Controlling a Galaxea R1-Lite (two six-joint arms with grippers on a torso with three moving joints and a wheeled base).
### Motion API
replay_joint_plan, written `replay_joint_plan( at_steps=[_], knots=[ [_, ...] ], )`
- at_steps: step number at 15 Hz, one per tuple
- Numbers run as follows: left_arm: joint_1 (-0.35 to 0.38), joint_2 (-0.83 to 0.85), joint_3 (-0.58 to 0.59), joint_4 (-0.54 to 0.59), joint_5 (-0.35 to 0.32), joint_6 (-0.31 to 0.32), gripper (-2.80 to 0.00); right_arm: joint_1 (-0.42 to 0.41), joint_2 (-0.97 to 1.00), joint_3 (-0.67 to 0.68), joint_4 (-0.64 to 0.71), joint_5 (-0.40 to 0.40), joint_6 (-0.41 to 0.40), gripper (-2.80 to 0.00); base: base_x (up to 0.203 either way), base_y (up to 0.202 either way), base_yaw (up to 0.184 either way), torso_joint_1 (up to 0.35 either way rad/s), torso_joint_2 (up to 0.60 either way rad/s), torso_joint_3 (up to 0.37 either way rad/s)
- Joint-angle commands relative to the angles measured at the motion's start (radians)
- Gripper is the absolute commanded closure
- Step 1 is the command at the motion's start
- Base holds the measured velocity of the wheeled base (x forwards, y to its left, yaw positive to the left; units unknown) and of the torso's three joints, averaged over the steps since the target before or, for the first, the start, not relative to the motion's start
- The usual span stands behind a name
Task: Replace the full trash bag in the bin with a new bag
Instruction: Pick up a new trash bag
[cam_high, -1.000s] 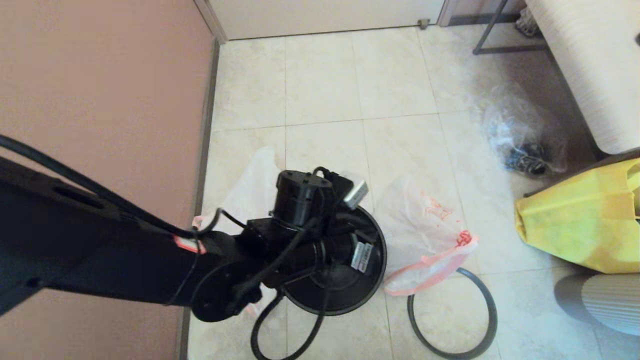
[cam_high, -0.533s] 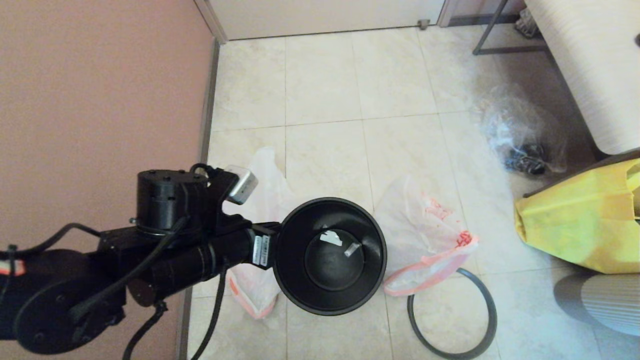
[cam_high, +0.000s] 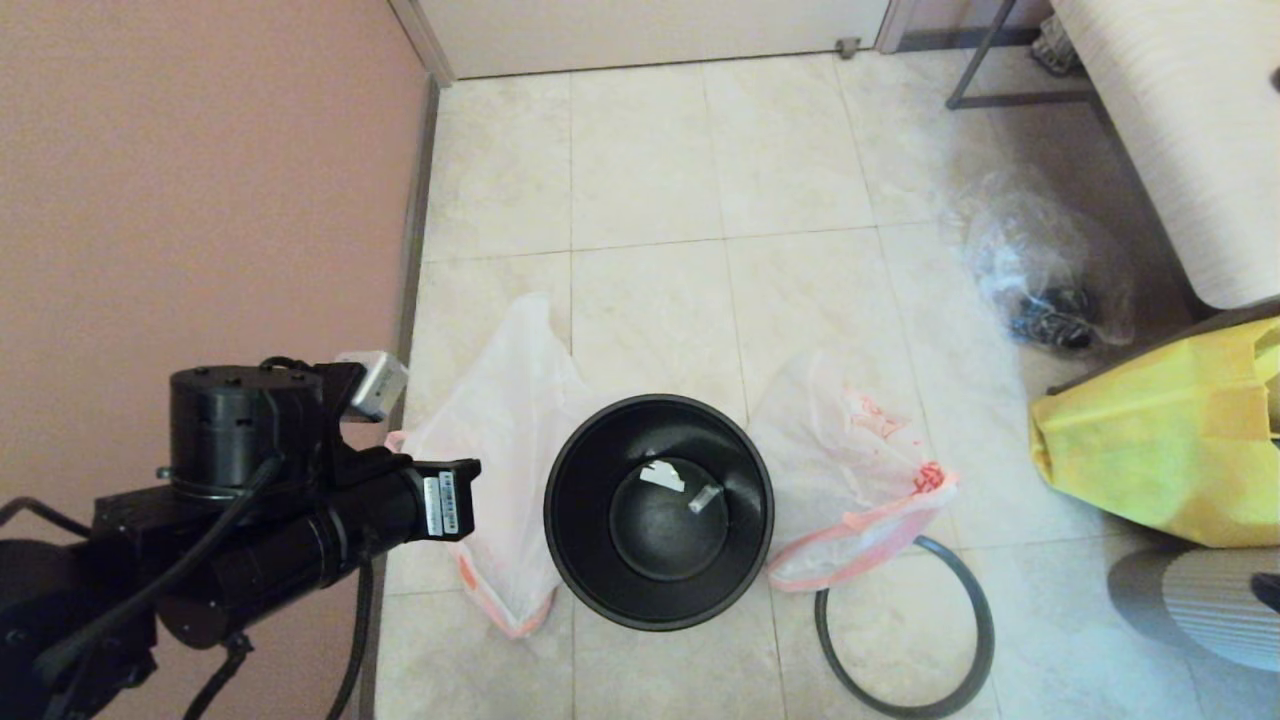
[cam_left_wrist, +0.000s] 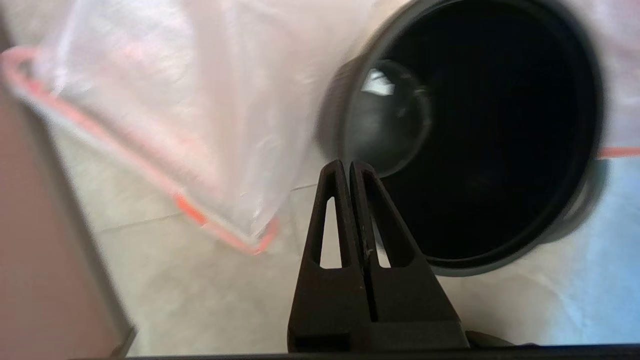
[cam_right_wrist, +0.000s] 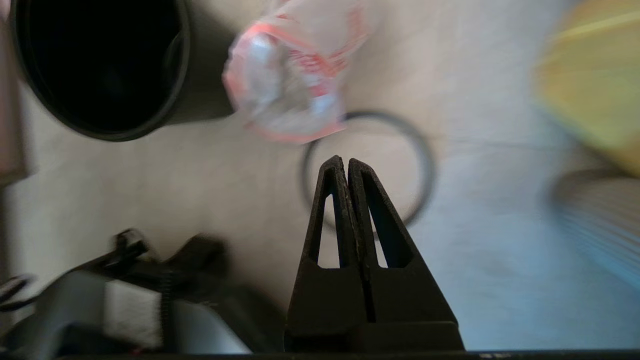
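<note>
The black bin (cam_high: 578, 520) stands upright on the tiled floor with no bag in it and a few small scraps on its bottom. Its dark-grey hoop (cam_high: 985, 640) lies flat on the floor to its right. A limp translucent bag with an orange-pink edge (cam_high: 510, 420) lies to the bin's left, and a similar one (cam_high: 850, 450) to its right. My left gripper (cam_left_wrist: 346, 165) is shut on nothing, hovering left of the bin (cam_left_wrist: 500, 150) beside the left bag (cam_left_wrist: 200, 100). My right gripper (cam_right_wrist: 345, 162) is shut and empty, well to the right of the hoop (cam_right_wrist: 425, 160).
A clear bag holding dark rubbish (cam_high: 1040, 270) lies at the far right by a pale upholstered seat (cam_high: 1190, 130). A big yellow bag (cam_high: 1150, 440) sits at the right. A pink wall (cam_high: 200, 200) runs close along the left.
My left arm has drawn back from over the bin to the left, towards the wall, uncovering the bin's opening. The bags and hoop have not moved.
</note>
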Motion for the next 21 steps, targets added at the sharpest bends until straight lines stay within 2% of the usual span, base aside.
replay_joint_plan(
  at_steps=[1,4,5,6,8,9,11,13,15,17,19,21],
  knots=[
    [0.046,0.004,0.008,-0.003,0.003,0.004,0.00,0.052,0.344,-0.068,-0.048,0.003,0.022,0.00,0.000,0.000,0.000,0.000,0.00,0.000],
    [0.056,-0.004,0.005,-0.002,0.058,0.005,0.00,0.153,0.640,-0.136,-0.226,0.002,0.099,0.00,0.000,0.000,0.000,0.000,0.00,0.000],
    [0.053,0.000,0.006,-0.003,0.111,0.003,0.00,0.189,0.725,-0.157,-0.287,0.001,0.127,0.00,0.000,0.000,0.000,0.000,0.00,0.000],
    [0.046,0.004,0.018,-0.003,0.128,0.001,0.00,0.218,0.808,-0.181,-0.339,0.001,0.150,0.00,0.000,0.000,0.000,0.000,0.00,0.000],
    [0.046,-0.002,0.036,-0.006,0.137,0.001,0.00,0.243,0.950,-0.236,-0.413,0.000,0.190,0.00,0.000,0.000,0.000,0.000,0.00,0.000],
    [0.048,-0.008,0.043,-0.006,0.146,0.002,0.00,0.254,0.997,-0.269,-0.470,0.002,0.240,0.00,0.000,0.000,0.000,0.000,0.00,0.000],
    [0.048,-0.013,0.063,-0.008,0.154,0.001,0.00,0.288,1.016,-0.289,-0.527,0.018,0.317,0.00,0.000,0.000,0.000,0.000,0.00,0.000],
    [0.045,-0.014,0.080,-0.010,0.156,-0.002,0.00,0.289,1.086,-0.305,-0.535,0.018,0.315,0.00,0.000,0.000,0.000,0.000,0.00,0.000],
    [0.049,-0.032,0.085,-0.009,0.161,-0.001,0.00,0.274,1.181,-0.384,-0.556,-0.004,0.316,0.00,0.000,0.000,0.000,0.000,0.00,0.000],
    [0.047,-0.040,0.088,-0.005,0.162,0.003,0.00,0.269,1.167,-0.396,-0.564,-0.009,0.344,0.00,0.000,0.000,0.000,0.000,0.00,0.000],
    [0.038,-0.050,0.095,-0.004,0.160,0.002,0.00,0.281,1.028,-0.359,-0.560,0.008,0.372,0.00,0.000,0.000,0.000,0.000,0.00,0.000],
    [0.020,-0.050,0.124,-0.005,0.161,0.002,0.00,0.350,0.895,-0.311,-0.488,0.034,0.382,0.00,0.000,0.000,0.000,0.000,0.00,0.000]
  ],
)
